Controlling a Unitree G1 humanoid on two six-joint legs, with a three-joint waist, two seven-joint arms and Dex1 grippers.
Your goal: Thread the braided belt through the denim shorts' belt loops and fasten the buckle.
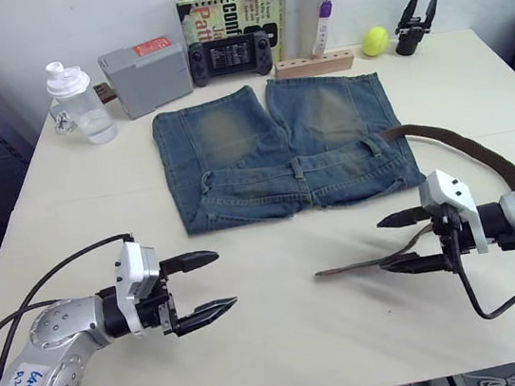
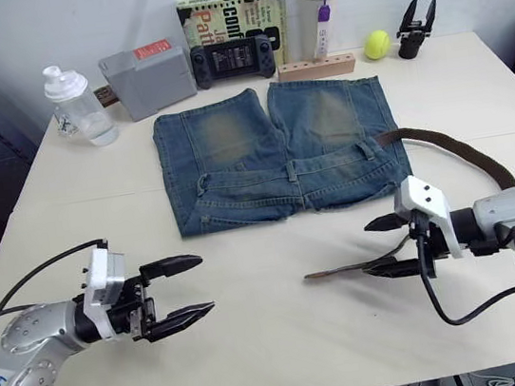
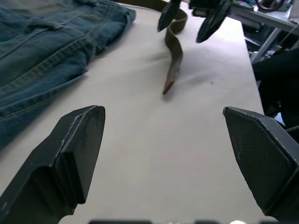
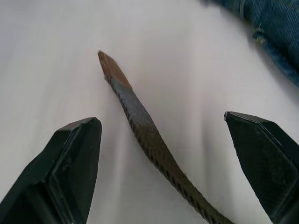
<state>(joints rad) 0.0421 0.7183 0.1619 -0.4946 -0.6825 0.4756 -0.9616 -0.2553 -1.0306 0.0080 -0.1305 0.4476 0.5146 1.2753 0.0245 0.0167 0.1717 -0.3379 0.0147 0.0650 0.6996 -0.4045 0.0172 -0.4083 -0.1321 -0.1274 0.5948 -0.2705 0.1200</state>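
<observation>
Beside the shorts (image 1: 285, 146), the belt (image 1: 452, 143) trailed off their waist corner across the bench (image 1: 295, 322), its tip unthreaded; no loop was yet entered. Right end effector (image 1: 406, 242) straddled the strap, spread, not pinching; left end effector (image 1: 201, 282) also spread. Right wrist view revealed the braid texture.

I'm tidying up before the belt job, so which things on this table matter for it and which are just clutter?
Needed: braided belt, denim shorts, belt loops.
Clutter: shaker bottle, grey box, game console, book, tumbler, wooden block, ball, spare gripper.
</observation>
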